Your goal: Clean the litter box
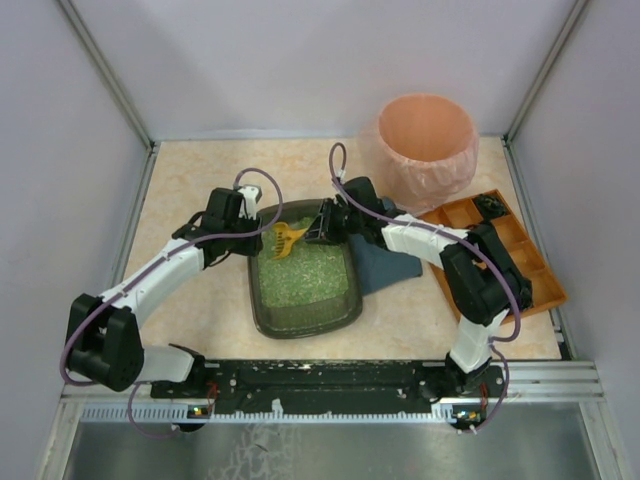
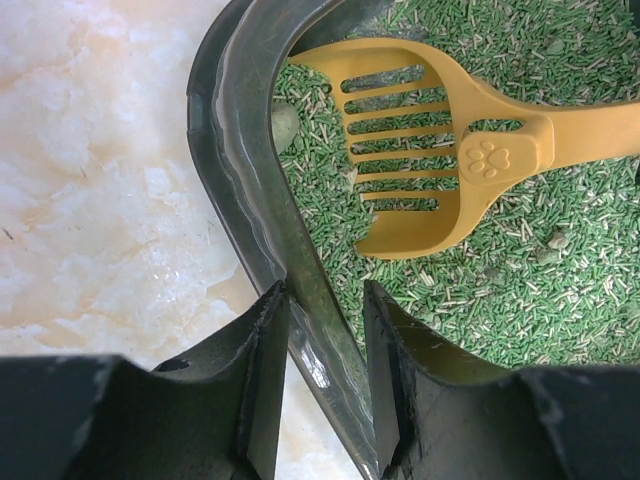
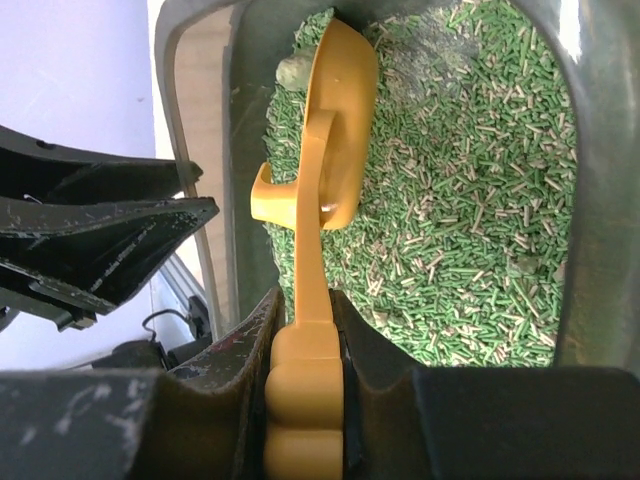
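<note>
Dark grey-brown rounded-rectangular plastic litter box with a raised, outward-flared rim. It lies flat and upright near the middle of the beige marbled tabletop, long axis running near to far. An uneven bed of green pellet litter covers its floor, and small grey-green clumps lie among the pellets.

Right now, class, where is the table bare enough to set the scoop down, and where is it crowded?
Bare table: back-left, between the walls and the litter box, and in the front strip between box and base rail. Crowded: the right side, with bin, cloth, orange tray and right arm.
</note>
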